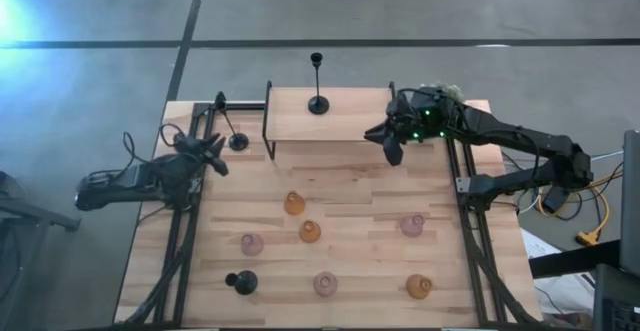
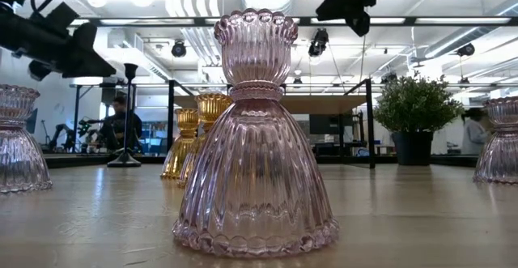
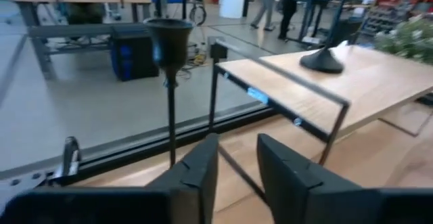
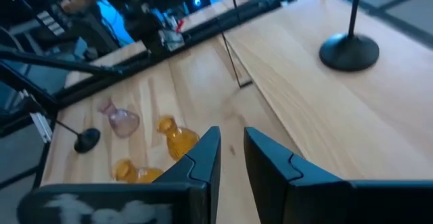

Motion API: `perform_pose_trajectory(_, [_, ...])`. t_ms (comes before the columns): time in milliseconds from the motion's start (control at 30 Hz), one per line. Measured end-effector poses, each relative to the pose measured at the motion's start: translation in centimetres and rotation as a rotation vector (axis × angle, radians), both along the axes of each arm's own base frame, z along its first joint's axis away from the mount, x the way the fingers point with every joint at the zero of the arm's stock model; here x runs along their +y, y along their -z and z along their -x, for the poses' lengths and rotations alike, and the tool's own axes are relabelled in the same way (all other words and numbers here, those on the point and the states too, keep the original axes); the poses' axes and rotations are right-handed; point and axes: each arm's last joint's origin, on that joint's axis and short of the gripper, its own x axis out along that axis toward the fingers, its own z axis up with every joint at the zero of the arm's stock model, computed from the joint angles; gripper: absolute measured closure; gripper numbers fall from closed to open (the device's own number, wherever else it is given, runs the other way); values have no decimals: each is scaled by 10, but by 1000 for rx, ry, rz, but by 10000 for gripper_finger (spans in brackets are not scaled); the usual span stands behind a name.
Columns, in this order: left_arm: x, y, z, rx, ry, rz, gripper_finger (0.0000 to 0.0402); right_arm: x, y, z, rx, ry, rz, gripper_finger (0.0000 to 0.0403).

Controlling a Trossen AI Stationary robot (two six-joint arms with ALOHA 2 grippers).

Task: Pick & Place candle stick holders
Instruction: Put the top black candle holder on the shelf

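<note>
arms: dark, jointed | right arm point(image 1: 520, 136): green lights near wrist | jaws: black, blocky, angular

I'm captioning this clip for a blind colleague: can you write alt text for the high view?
Seen from above, six pink and amber glass holders and a black holder dot a wooden table. Another black holder stands on a raised shelf. The left claw and right claw, both empty, flank it.

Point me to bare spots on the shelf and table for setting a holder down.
The raised shelf is bare right of the black holder standing on it, up to the right gripper. The table strip below its front edge is bare too. Crowded: the middle, around the amber holders.
</note>
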Motion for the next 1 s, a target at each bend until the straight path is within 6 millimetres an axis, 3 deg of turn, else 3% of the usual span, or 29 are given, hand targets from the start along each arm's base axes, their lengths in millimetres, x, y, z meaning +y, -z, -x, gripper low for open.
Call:
perform_pose_trajectory(300, [4,11,-7,-45,-174,-53,231,-3,-7,-7,-33,-22,62,346])
perform_pose_trajectory(567, [7,25,-15,-49,-202,-61,201,-5,-12,-12,-39,-31,84,341])
perform_pose_trajectory(1000, [26,21,-25,7,-275,-146,195,-5,-14,-13,-58,-29,91,349])
